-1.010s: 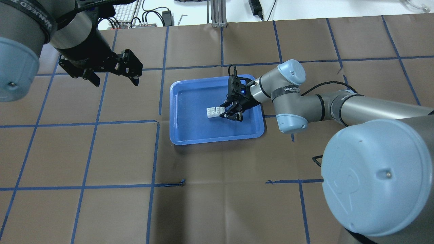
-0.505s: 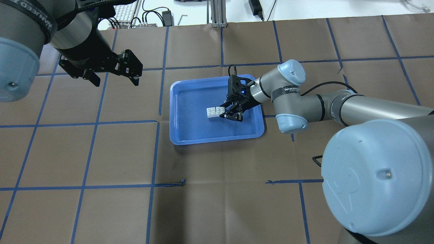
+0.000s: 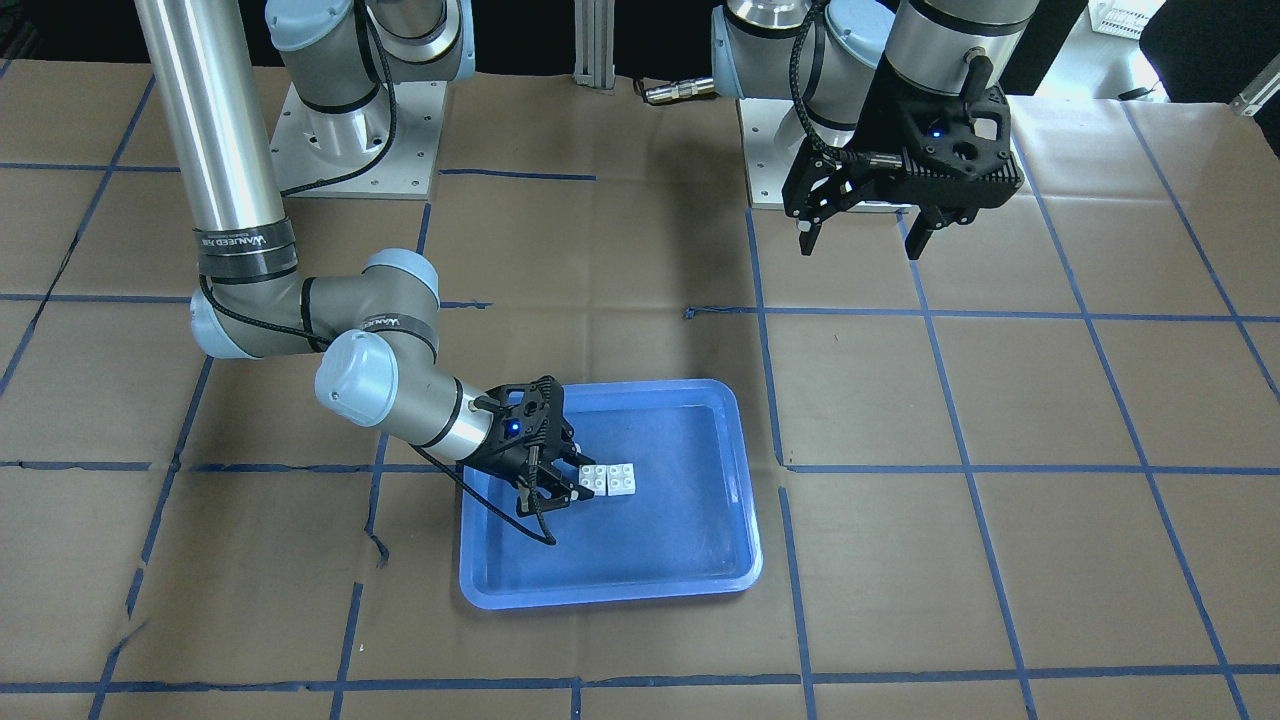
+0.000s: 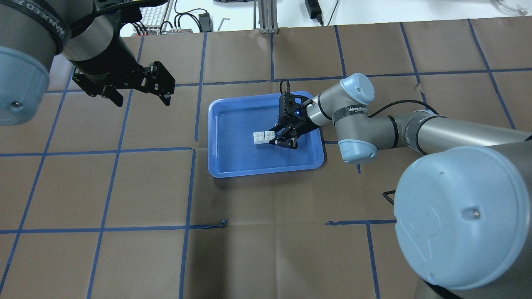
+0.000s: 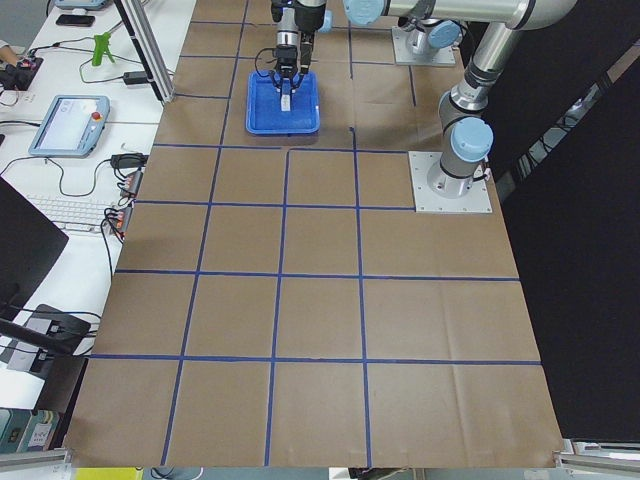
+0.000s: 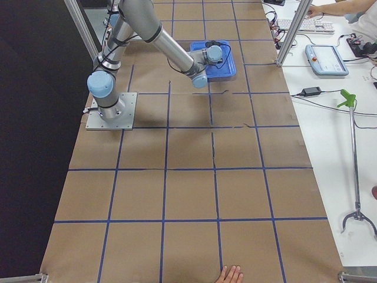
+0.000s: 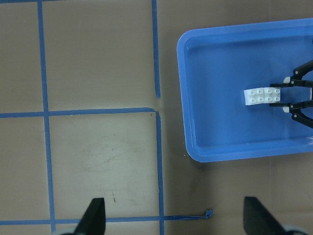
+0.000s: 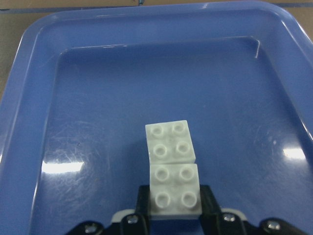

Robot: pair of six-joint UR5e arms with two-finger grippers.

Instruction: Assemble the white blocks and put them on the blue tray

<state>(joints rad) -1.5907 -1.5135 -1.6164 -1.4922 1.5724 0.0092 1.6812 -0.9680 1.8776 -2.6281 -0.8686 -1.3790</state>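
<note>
Two white blocks [image 4: 263, 136] sit joined in a short row inside the blue tray [image 4: 266, 171], low over or on its floor. My right gripper [image 4: 274, 136] reaches in from the tray's right side and is shut on the nearer block; the right wrist view shows the blocks [image 8: 171, 166] with a finger [image 8: 208, 198] pressed on each side of the near one. They also show in the front view [image 3: 609, 480] and the left wrist view [image 7: 263, 96]. My left gripper [image 4: 142, 99] is open and empty, held high over the table left of the tray.
Brown paper with a blue tape grid covers the table [image 4: 266, 249]. The right arm's wrist joints sit just outside the tray's right rim. Keyboards, cables and a teach pendant [image 5: 65, 122] lie beyond the table's far edge.
</note>
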